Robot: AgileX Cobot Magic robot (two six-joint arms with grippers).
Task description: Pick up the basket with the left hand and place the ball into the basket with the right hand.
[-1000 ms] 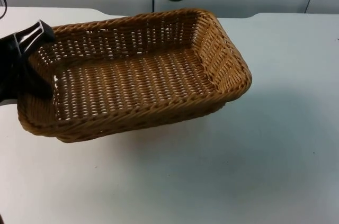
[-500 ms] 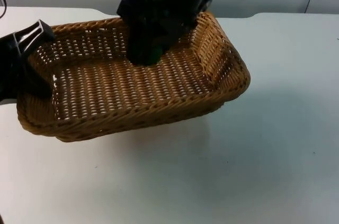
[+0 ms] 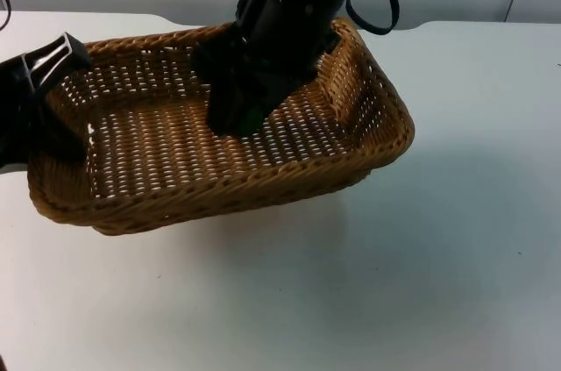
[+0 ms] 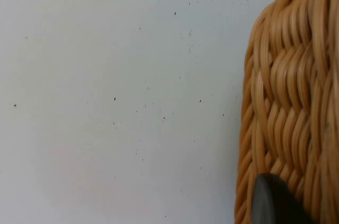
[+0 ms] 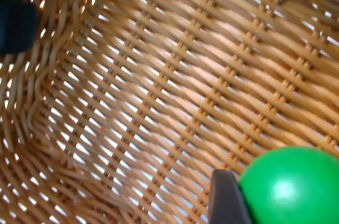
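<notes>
Basket (image 3: 219, 156) looks light, stiff wicker, best pinched at rim, held off table (image 3: 421, 283) by left hand (image 3: 39, 103) clenched on its end wall; right hand (image 3: 237, 117) inside basket, grasping smooth, likely slippery ball (image 5: 294, 187) just above weave.

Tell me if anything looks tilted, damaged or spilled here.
Only the basket sits askew: the left gripper holds one end, so it hangs tilted above the table. That fits the lift. Its weave looks intact. The right gripper is inside it, holding the green ball over the bottom. Nothing spilled.
</notes>
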